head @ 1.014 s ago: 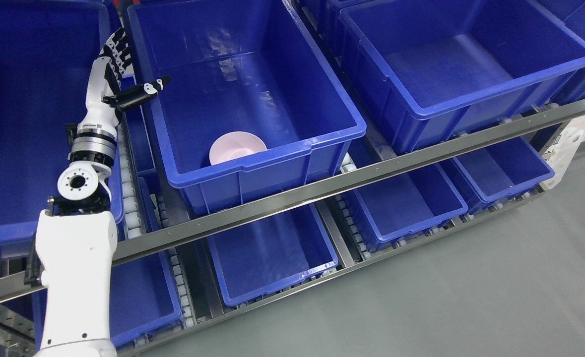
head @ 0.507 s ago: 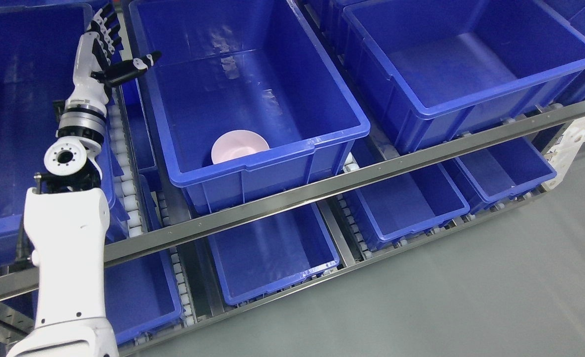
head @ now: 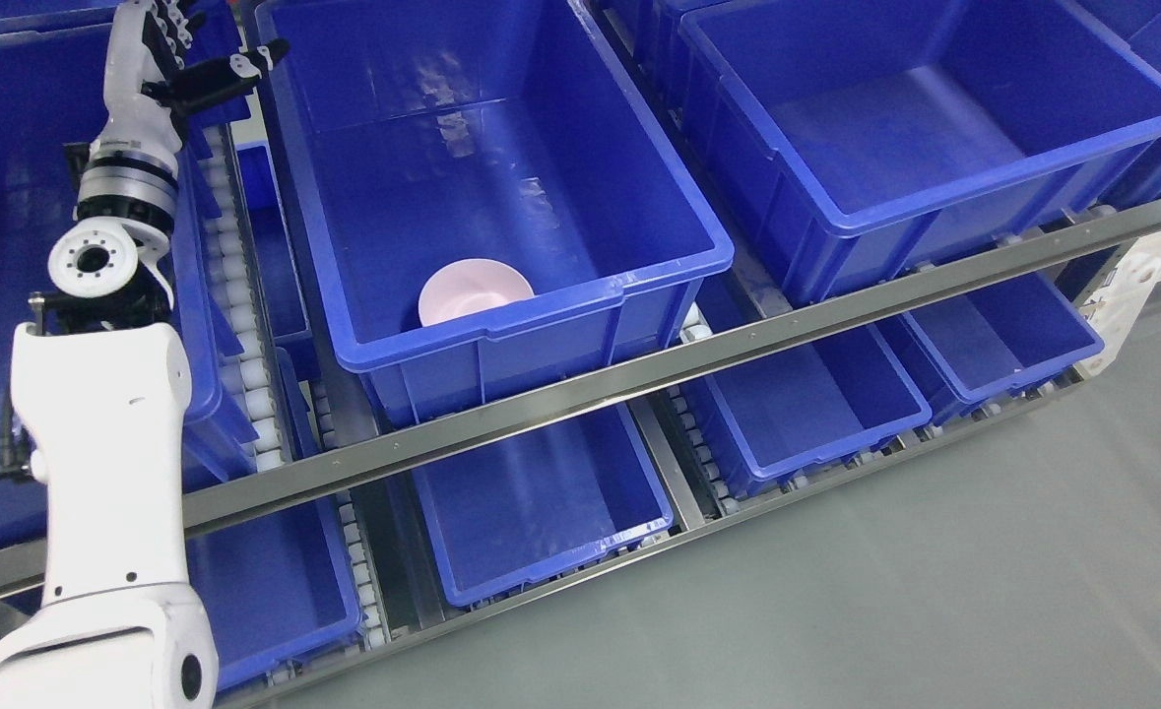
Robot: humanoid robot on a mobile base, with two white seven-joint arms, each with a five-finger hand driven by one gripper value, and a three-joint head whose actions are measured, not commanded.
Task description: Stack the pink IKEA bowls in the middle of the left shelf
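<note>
Look at the big blue bin (head: pixel 501 197) in the middle of the shelf; it is your landmark. Inside it sits one pink bowl (head: pixel 475 290). The bowl rests on the bin's floor, right up against the bin's near wall, a little left of the wall's middle. It stands with its open side up. Nothing is inside the bowl that you can see, and nothing touches it but the bin.

Your left hand (head: pixel 178 61) is up at the bin's far left corner, just outside the rim. Its fingers (head: pixel 161 18) are stretched out and spread, with the thumb sticking out sideways toward the bin. The hand holds nothing. It is well apart from the bowl. The white left arm (head: pixel 102 473) comes up from the bottom edge, left of the bin, and passes over another blue bin (head: pixel 9 236) on that side.

To the right of the landmark bin stands a second large blue bin (head: pixel 925 118), with nothing showing inside. A long silver rail (head: pixel 698 364) runs just below the landmark bin's front wall. Under that rail you see a lower row of smaller blue bins (head: pixel 541 502). Grey floor (head: pixel 935 591) lies beyond them, toward the bottom right.
</note>
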